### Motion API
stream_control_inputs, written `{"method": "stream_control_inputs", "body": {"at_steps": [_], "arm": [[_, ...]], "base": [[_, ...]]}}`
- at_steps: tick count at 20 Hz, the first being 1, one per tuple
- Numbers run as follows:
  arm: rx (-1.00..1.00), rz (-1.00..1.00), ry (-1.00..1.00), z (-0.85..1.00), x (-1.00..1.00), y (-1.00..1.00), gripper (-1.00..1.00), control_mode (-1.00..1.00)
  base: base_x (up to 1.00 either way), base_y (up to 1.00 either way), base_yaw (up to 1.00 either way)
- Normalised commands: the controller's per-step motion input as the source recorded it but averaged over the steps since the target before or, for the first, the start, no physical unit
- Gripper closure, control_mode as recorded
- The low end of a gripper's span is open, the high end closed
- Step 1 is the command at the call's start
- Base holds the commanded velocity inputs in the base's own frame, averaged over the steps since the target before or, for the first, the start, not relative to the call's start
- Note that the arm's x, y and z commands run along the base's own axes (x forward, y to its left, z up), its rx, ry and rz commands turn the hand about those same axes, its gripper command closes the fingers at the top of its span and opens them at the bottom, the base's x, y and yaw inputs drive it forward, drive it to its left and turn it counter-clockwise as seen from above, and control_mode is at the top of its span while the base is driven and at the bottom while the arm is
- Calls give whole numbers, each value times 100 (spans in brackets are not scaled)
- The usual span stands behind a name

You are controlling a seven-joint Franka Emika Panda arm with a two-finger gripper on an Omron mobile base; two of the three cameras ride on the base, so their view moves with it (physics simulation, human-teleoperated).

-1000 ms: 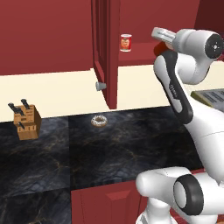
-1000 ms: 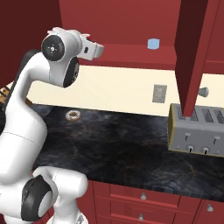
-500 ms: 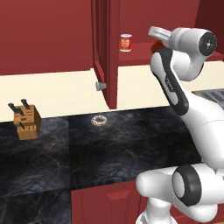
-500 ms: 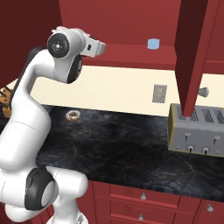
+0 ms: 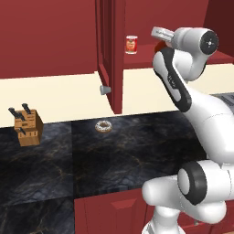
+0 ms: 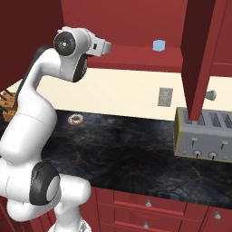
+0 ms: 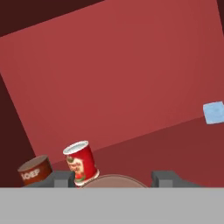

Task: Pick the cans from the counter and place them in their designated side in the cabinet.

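Two cans (image 7: 81,162) on cabinet (image 5: 109,50) shelf, end effector (image 7: 114,180) gripping a third brown-topped can (image 7: 114,181).

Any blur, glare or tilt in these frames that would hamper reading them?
Left base view: sharp, flat even light, faint sheen on the counter. Right base view: equally sharp, no glare on the toaster. Hand view: rolled, so the shelf slants; red can crisp, fingers cropped.

Both base views look forward and down over the worktop (image 5: 114,151), sharing the doughnut (image 6: 75,119); the hand view faces the cabinet shelf (image 7: 175,144) closely.
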Motion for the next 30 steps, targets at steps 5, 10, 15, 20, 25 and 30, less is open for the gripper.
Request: {"method": "stream_control_inputs", "body": {"at_steps": [5, 10, 15, 20, 25, 30], "arm": [[-1, 0, 2, 0, 30, 3, 100, -100], [-1, 0, 3, 0, 32, 3, 100, -100], [-1, 0, 4, 0, 32, 2, 100, -100], [-1, 1, 5, 0, 32, 5, 100, -100], [-1, 1, 6, -1, 32, 6, 100, -100], [-2, 1, 7, -5, 32, 6, 100, -100]], "base": [[0, 0, 0], [0, 0, 0], [0, 0, 0], [0, 0, 0], [0, 0, 0], [0, 0, 0]]}}
